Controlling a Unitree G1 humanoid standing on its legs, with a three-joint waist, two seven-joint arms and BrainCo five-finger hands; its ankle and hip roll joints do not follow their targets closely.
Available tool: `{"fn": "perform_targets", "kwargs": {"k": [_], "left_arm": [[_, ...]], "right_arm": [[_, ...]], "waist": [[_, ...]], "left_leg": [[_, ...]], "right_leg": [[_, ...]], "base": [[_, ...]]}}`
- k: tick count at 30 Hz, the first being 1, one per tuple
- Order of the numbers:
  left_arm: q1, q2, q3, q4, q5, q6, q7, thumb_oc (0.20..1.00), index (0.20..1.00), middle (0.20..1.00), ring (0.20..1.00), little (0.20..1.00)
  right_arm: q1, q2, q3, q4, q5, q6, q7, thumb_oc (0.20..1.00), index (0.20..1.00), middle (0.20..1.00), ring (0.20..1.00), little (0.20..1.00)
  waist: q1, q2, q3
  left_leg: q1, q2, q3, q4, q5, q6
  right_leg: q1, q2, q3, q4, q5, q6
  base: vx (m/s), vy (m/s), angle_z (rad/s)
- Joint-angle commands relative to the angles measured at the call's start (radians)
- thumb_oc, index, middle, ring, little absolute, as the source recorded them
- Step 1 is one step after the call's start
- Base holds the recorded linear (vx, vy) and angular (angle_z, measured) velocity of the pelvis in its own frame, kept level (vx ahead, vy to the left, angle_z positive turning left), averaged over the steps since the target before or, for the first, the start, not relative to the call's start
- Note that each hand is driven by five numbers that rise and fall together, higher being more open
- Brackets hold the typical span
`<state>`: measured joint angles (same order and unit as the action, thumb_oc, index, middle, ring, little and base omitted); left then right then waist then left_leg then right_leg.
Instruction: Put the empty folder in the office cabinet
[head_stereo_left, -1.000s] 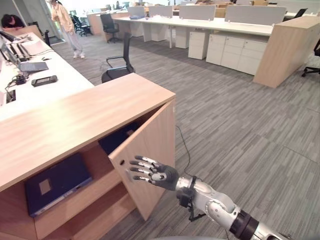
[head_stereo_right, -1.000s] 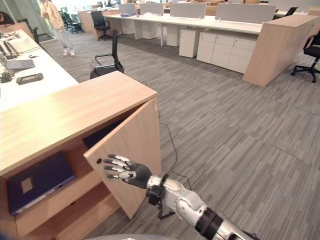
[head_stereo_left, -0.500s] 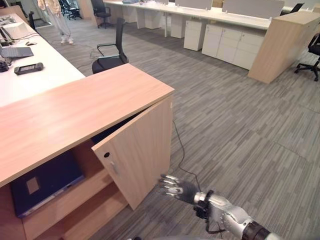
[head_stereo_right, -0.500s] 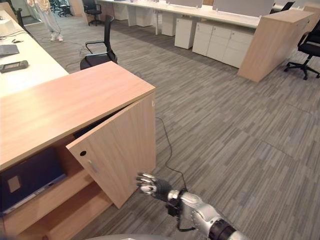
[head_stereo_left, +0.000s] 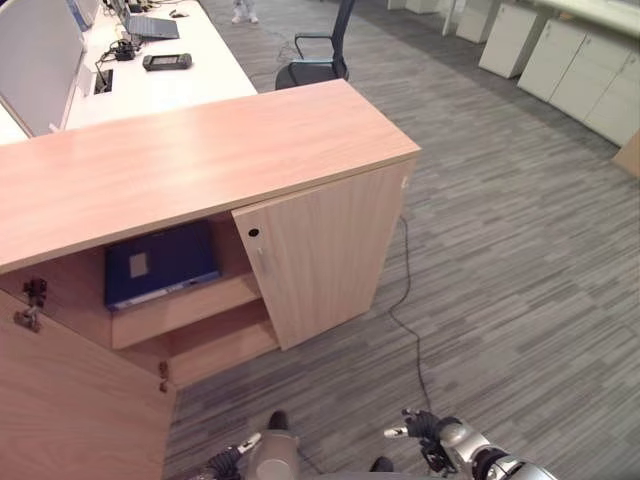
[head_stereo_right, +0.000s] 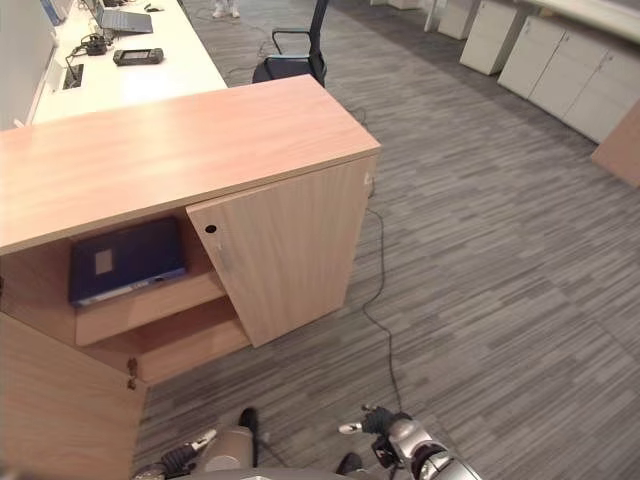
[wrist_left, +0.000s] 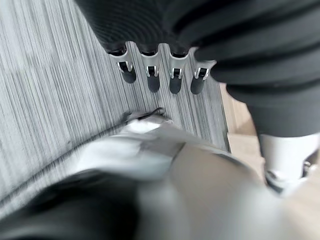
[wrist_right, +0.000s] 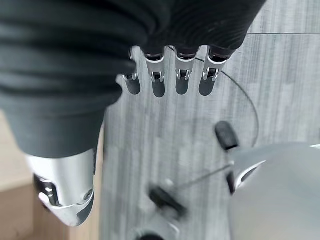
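A dark blue folder (head_stereo_left: 160, 262) lies flat on the upper shelf of the wooden cabinet (head_stereo_left: 200, 150). The cabinet's right door (head_stereo_left: 320, 250) stands almost closed, a little ajar. Its left door (head_stereo_left: 80, 400) is swung wide open toward me. My right hand (head_stereo_left: 425, 428) hangs low above the carpet, well short of the cabinet, open with straight fingers (wrist_right: 170, 75) and holding nothing. My left hand (head_stereo_left: 225, 462) also hangs low near the carpet, open, with its fingers (wrist_left: 152, 75) straight and nothing in them.
A white desk (head_stereo_left: 200, 70) with a laptop and small devices stands behind the cabinet. A black office chair (head_stereo_left: 315, 55) sits at the cabinet's far right corner. White drawer units (head_stereo_left: 560, 60) line the far right. Grey carpet (head_stereo_left: 520, 280) stretches to the right.
The right door has swung from half open to nearly closed. My right hand left the door and dropped low by my side. The camera has pulled back and looks more steeply down.
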<state>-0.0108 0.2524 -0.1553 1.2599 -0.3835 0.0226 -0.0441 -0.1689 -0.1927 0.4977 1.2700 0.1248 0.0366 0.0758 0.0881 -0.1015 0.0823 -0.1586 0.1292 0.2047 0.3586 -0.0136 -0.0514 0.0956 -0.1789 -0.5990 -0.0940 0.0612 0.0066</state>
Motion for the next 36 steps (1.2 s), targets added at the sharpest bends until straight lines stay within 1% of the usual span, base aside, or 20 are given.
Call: {"fn": "perform_targets", "kwargs": {"k": [1, 8, 9, 10, 11, 12, 13, 14, 15, 16, 18, 19, 20, 24, 25, 28, 30, 34, 35, 36], "left_arm": [[0.013, -0.095, -0.033, -0.003, 0.031, -0.011, -0.003, 1.000, 1.000, 1.000, 1.000, 1.000], [0.058, -0.114, -0.034, -0.029, 0.034, -0.019, -0.026, 1.000, 1.000, 1.000, 1.000, 1.000], [0.075, -0.122, -0.038, -0.031, 0.049, -0.021, -0.037, 1.000, 1.000, 1.000, 1.000, 1.000], [0.075, -0.122, -0.038, -0.031, 0.049, -0.021, -0.037, 1.000, 1.000, 1.000, 1.000, 1.000], [0.083, -0.126, -0.045, -0.027, 0.072, -0.022, -0.047, 1.000, 1.000, 1.000, 1.000, 1.000], [0.083, -0.126, -0.046, -0.027, 0.072, -0.022, -0.047, 1.000, 1.000, 1.000, 1.000, 1.000], [0.085, -0.128, -0.049, -0.024, 0.085, -0.022, -0.050, 1.000, 1.000, 1.000, 1.000, 1.000], [0.084, -0.130, -0.061, -0.016, 0.102, -0.025, -0.053, 1.000, 1.000, 1.000, 1.000, 1.000], [0.077, -0.125, -0.071, -0.013, 0.102, -0.034, -0.048, 1.000, 1.000, 1.000, 1.000, 1.000], [0.076, -0.124, -0.070, -0.013, 0.102, -0.035, -0.047, 1.000, 1.000, 1.000, 1.000, 1.000], [0.069, -0.112, -0.078, -0.009, 0.095, -0.044, -0.041, 1.000, 1.000, 1.000, 1.000, 1.000], [0.064, -0.102, -0.092, -0.010, 0.090, -0.051, -0.040, 1.000, 1.000, 1.000, 1.000, 1.000], [0.065, -0.100, -0.092, -0.008, 0.090, -0.051, -0.044, 1.000, 1.000, 1.000, 1.000, 1.000], [0.081, -0.093, -0.073, 0.002, 0.083, -0.046, -0.045, 1.000, 1.000, 1.000, 1.000, 1.000], [0.094, -0.090, -0.053, 0.020, 0.080, -0.045, -0.045, 1.000, 1.000, 1.000, 1.000, 1.000], [0.103, -0.085, -0.039, 0.027, 0.076, -0.041, -0.043, 1.000, 1.000, 1.000, 1.000, 1.000], [0.132, -0.076, -0.004, 0.042, 0.062, -0.033, -0.043, 1.000, 1.000, 1.000, 1.000, 1.000], [0.125, -0.065, 0.029, 0.046, 0.029, -0.029, -0.028, 1.000, 1.000, 1.000, 1.000, 1.000], [0.104, -0.058, 0.047, 0.054, 0.010, -0.029, -0.016, 1.000, 1.000, 1.000, 1.000, 1.000], [0.104, -0.058, 0.048, 0.054, 0.010, -0.029, -0.016, 1.000, 1.000, 1.000, 1.000, 1.000]], "right_arm": [[-0.037, -0.009, -0.087, 0.078, -0.047, 0.011, -0.031, 1.000, 1.000, 1.000, 1.000, 1.000], [-0.006, -0.021, -0.132, 0.068, -0.017, 0.002, -0.024, 1.000, 1.000, 1.000, 1.000, 1.000], [-0.001, -0.024, -0.153, 0.066, -0.012, -0.001, -0.020, 1.000, 1.000, 1.000, 1.000, 1.000], [-0.001, -0.024, -0.153, 0.066, -0.012, -0.001, -0.020, 1.000, 1.000, 1.000, 1.000, 1.000], [0.007, -0.027, -0.175, 0.067, -0.007, -0.001, -0.014, 1.000, 1.000, 1.000, 1.000, 1.000], [0.007, -0.027, -0.176, 0.067, -0.007, -0.001, -0.014, 1.000, 1.000, 1.000, 1.000, 1.000], [0.008, -0.028, -0.184, 0.069, -0.006, -0.002, -0.012, 1.000, 1.000, 1.000, 1.000, 1.000], [0.019, -0.028, -0.199, 0.059, 0.000, -0.007, -0.009, 1.000, 1.000, 1.000, 1.000, 1.000], [0.022, -0.025, -0.202, 0.050, 0.011, -0.011, -0.010, 1.000, 1.000, 1.000, 1.000, 1.000], [0.022, -0.025, -0.201, 0.050, 0.011, -0.010, -0.010, 1.000, 1.000, 1.000, 1.000, 1.000], [0.010, -0.015, -0.189, 0.042, 0.043, -0.019, -0.019, 1.000, 1.000, 1.000, 1.000, 1.000], [0.001, -0.011, -0.178, 0.042, 0.074, -0.024, -0.023, 1.000, 1.000, 1.000, 1.000, 1.000], [-0.002, -0.010, -0.180, 0.043, 0.084, -0.023, -0.020, 1.000, 1.000, 1.000, 1.000, 1.000], [0.004, -0.012, -0.183, 0.060, 0.082, -0.021, -0.021, 1.000, 1.000, 1.000, 1.000, 1.000], [0.012, -0.019, -0.199, 0.075, 0.091, -0.024, -0.025, 1.000, 1.000, 1.000, 1.000, 1.000], [0.013, -0.023, -0.209, 0.080, 0.102, -0.025, -0.027, 1.000, 1.000, 1.000, 1.000, 1.000], [0.028, -0.026, -0.206, 0.078, 0.095, -0.027, -0.030, 1.000, 1.000, 1.000, 1.000, 1.000], [0.025, -0.033, -0.208, 0.072, 0.106, -0.031, -0.042, 1.000, 1.000, 1.000, 1.000, 1.000], [0.028, -0.040, -0.212, 0.064, 0.111, -0.032, -0.044, 1.000, 1.000, 1.000, 1.000, 1.000], [0.027, -0.040, -0.212, 0.064, 0.111, -0.032, -0.044, 1.000, 1.000, 1.000, 1.000, 1.000]], "waist": [[-0.015, 0.073, -0.043], [-0.003, 0.110, -0.058], [0.015, 0.132, -0.064], [0.014, 0.132, -0.064], [0.023, 0.146, -0.067], [0.022, 0.146, -0.067], [0.025, 0.152, -0.065], [0.026, 0.165, -0.058], [0.003, 0.162, -0.051], [0.002, 0.162, -0.052], [-0.029, 0.154, -0.044], [-0.046, 0.146, -0.038], [-0.046, 0.139, -0.038], [-0.038, 0.132, -0.051], [-0.033, 0.129, -0.057], [-0.028, 0.127, -0.056], [-0.015, 0.115, -0.049], [-0.008, 0.099, -0.016], [-0.011, 0.088, 0.004], [-0.013, 0.087, 0.001]], "left_leg": [[0.170, 0.009, 0.059, -0.201, -0.128, -0.018], [0.197, -0.065, 0.008, -0.308, -0.106, 0.004], [0.206, -0.115, -0.039, -0.347, -0.097, 0.026], [0.207, -0.115, -0.039, -0.347, -0.097, 0.027], [0.214, -0.147, -0.064, -0.361, -0.099, 0.044], [0.215, -0.148, -0.066, -0.362, -0.099, 0.045], [0.223, -0.167, -0.077, -0.366, -0.103, 0.056], [0.231, -0.196, -0.140, -0.367, -0.101, 0.069], [0.225, -0.197, -0.175, -0.361, -0.095, 0.069], [0.224, -0.197, -0.176, -0.360, -0.096, 0.068], [0.204, -0.205, -0.215, -0.355, -0.071, 0.077], [0.194, -0.212, -0.245, -0.353, -0.064, 0.085], [0.190, -0.221, -0.265, -0.349, -0.063, 0.086], [0.183, -0.218, -0.304, -0.362, -0.045, 0.080], [0.180, -0.209, -0.332, -0.365, -0.038, 0.065], [0.175, -0.201, -0.343, -0.360, -0.037, 0.058], [0.173, -0.179, -0.367, -0.355, -0.036, 0.042], [0.122, -0.167, -0.390, -0.295, -0.035, 0.017], [0.080, -0.161, -0.360, -0.234, -0.044, 0.007], [0.076, -0.162, -0.362, -0.234, -0.042, 0.007]], "right_leg": [[-0.050, 0.055, -0.012, 0.072, -0.109, 0.061], [-0.057, 0.001, -0.041, 0.090, -0.073, 0.090], [-0.057, -0.047, -0.055, 0.122, -0.065, 0.104], [-0.057, -0.047, -0.055, 0.123, -0.066, 0.104], [-0.054, -0.090, -0.069, 0.163, -0.059, 0.114], [-0.054, -0.093, -0.070, 0.167, -0.060, 0.116], [-0.051, -0.118, -0.076, 0.191, -0.056, 0.124], [-0.050, -0.177, -0.056, 0.255, -0.040, 0.141], [-0.064, -0.164, 0.026, 0.258, -0.046, 0.136], [-0.066, -0.164, 0.026, 0.261, -0.049, 0.135], [-0.116, -0.102, 0.249, 0.221, -0.051, 0.130], [-0.151, -0.018, 0.417, 0.192, -0.070, 0.126], [-0.140, -0.001, 0.449, 0.166, -0.062, 0.134], [-0.114, 0.027, 0.434, 0.142, -0.069, 0.122], [-0.100, 0.047, 0.421, 0.118, -0.073, 0.115], [-0.095, 0.055, 0.410, 0.112, -0.077, 0.109], [-0.079, 0.078, 0.380, 0.104, -0.093, 0.093], [-0.085, 0.085, 0.337, 0.112, -0.110, 0.081], [-0.082, 0.075, 0.304, 0.121, -0.120, 0.075], [-0.086, 0.074, 0.302, 0.120, -0.119, 0.075]], "base": [[-0.06, 0.311, 1.45], [-0.03, 0.210, 0.79], [-0.02, 0.261, 0.40], [-0.03, 0.437, 0.35], [0.00, 0.187, 0.29], [0.01, 0.277, 0.32], [0.02, 0.251, 0.48], [0.00, 0.227, 0.48], [-0.01, 0.133, 0.74], [-0.02, -0.039, 1.14], [-0.04, -0.017, 1.57], [0.00, -0.036, 1.12], [0.05, -0.047, 0.88], [0.09, -0.102, 0.79], [0.12, -0.195, 0.71], [0.05, -0.111, 0.35], [0.09, -0.245, 0.19], [-0.04, -0.168, 0.37], [-0.10, -0.104, 0.60], [-0.09, -0.089, 0.83]]}}
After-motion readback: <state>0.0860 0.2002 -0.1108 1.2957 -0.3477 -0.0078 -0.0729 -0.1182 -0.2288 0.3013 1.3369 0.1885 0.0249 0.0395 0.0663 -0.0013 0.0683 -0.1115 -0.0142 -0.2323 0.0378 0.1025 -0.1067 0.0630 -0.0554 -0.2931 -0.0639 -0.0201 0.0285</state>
